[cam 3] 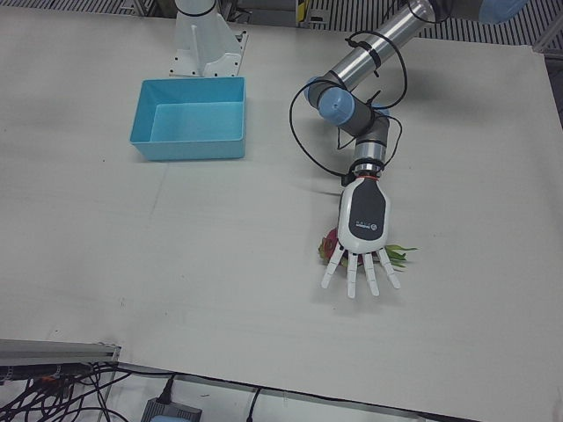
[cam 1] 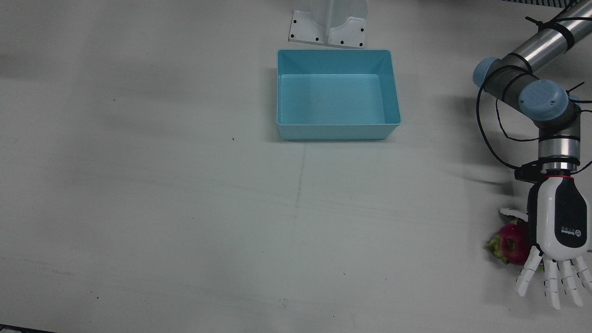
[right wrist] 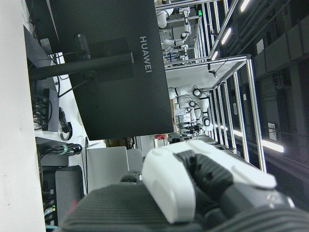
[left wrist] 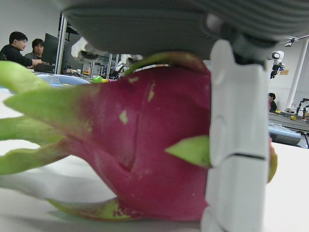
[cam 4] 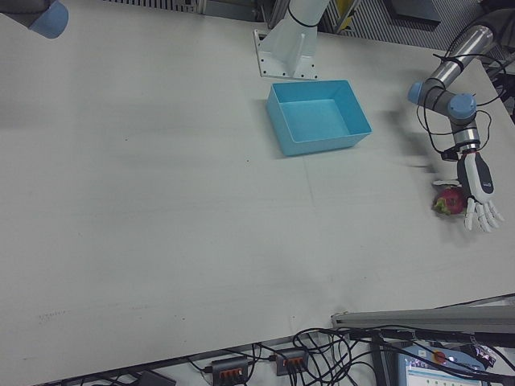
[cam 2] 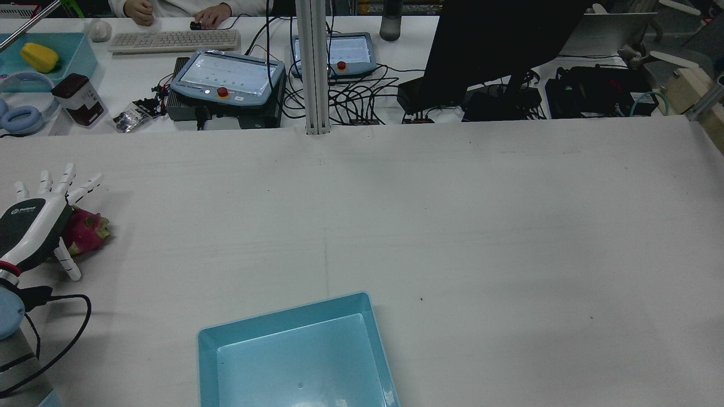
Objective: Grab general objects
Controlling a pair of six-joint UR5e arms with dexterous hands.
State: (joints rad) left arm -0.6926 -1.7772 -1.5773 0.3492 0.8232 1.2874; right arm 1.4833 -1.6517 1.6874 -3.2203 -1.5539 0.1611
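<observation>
A pink dragon fruit (cam 1: 511,243) with green scales lies on the white table near my left arm's side edge. My left hand (cam 1: 562,226) lies flat just over it, palm down, fingers spread and straight, holding nothing. In the rear view the hand (cam 2: 34,223) covers part of the fruit (cam 2: 85,232). The left hand view shows the fruit (left wrist: 145,140) close under the palm, with one white finger (left wrist: 236,145) hanging in front of it. Only a bit of my right hand (right wrist: 193,193) shows, in its own view, facing a black monitor; its finger pose is unclear.
An empty light blue bin (cam 1: 337,132) stands mid-table before the white arm pedestal (cam 1: 328,23). Behind the table's far edge are teach pendants (cam 2: 226,76), a keyboard, cables, a monitor and a seated person's hands (cam 2: 169,11).
</observation>
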